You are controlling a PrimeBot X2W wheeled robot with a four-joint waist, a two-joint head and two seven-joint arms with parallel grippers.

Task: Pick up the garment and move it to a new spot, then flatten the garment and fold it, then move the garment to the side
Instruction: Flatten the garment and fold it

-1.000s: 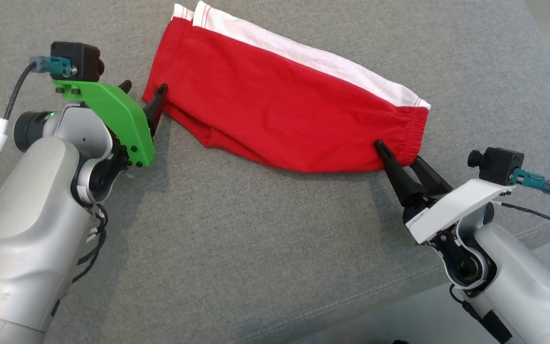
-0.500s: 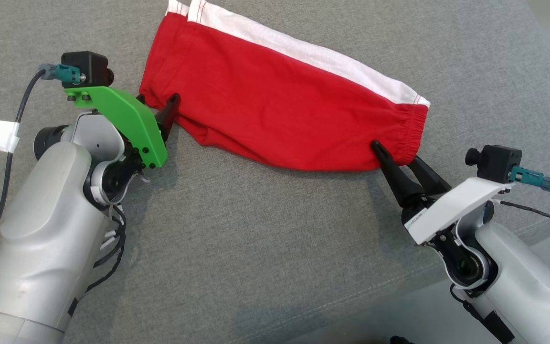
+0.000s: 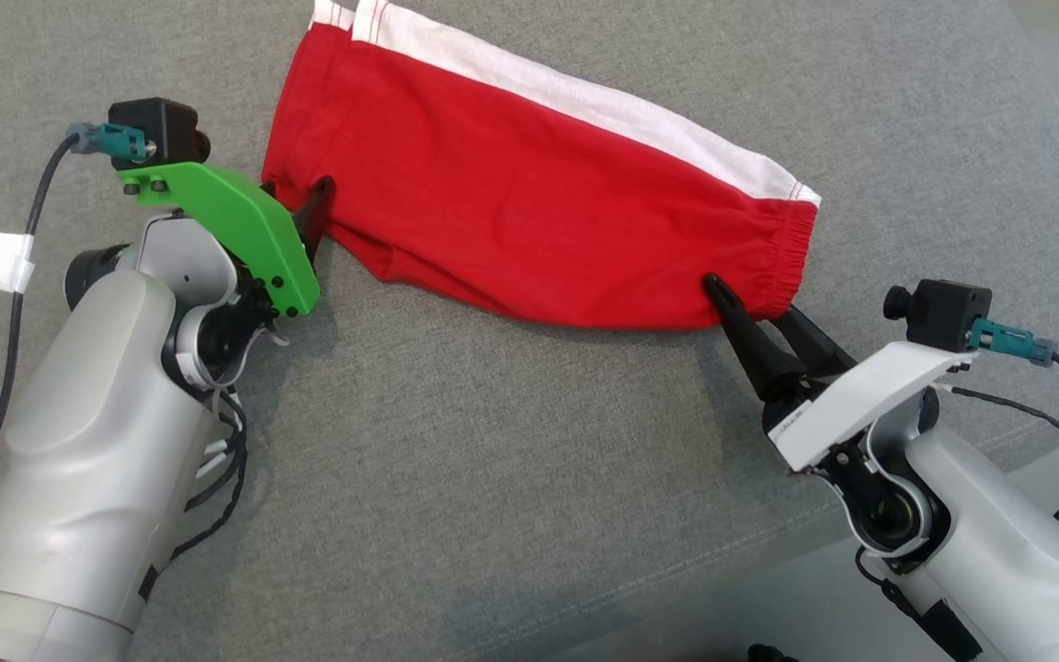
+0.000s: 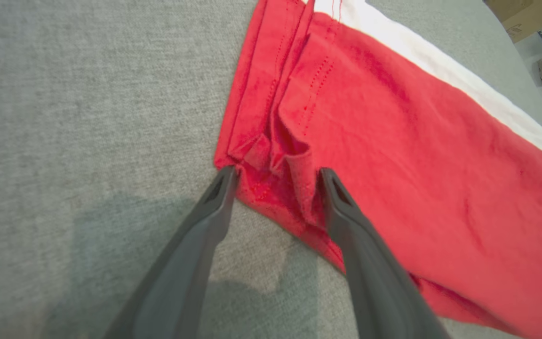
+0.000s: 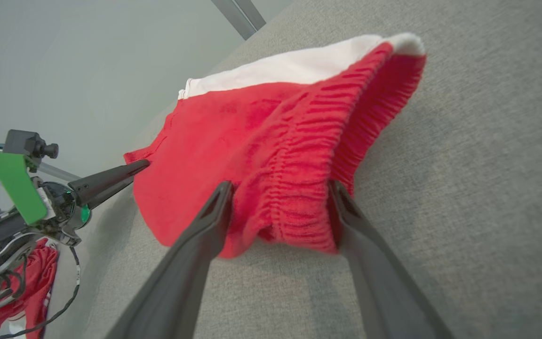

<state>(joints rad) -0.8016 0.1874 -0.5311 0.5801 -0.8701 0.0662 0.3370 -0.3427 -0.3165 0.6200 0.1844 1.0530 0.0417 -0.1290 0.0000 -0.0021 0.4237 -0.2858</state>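
My head camera looks steeply down on the red shorts (image 3: 529,221); both wrist cameras sit low and close at their opposite ends, over what may be a cushion (image 3: 493,478).

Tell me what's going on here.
A two-armed robot is working on red shorts with a white stripe, lying flat on a grey cushioned surface. Its left gripper straddles the leg-hem corner, its right gripper the elastic waistband. Both stand open; nothing is lifted yet.

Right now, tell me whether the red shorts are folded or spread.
Folded: the red shorts lie doubled into one long strip, hem layers stacked at one end, waistband doubled.
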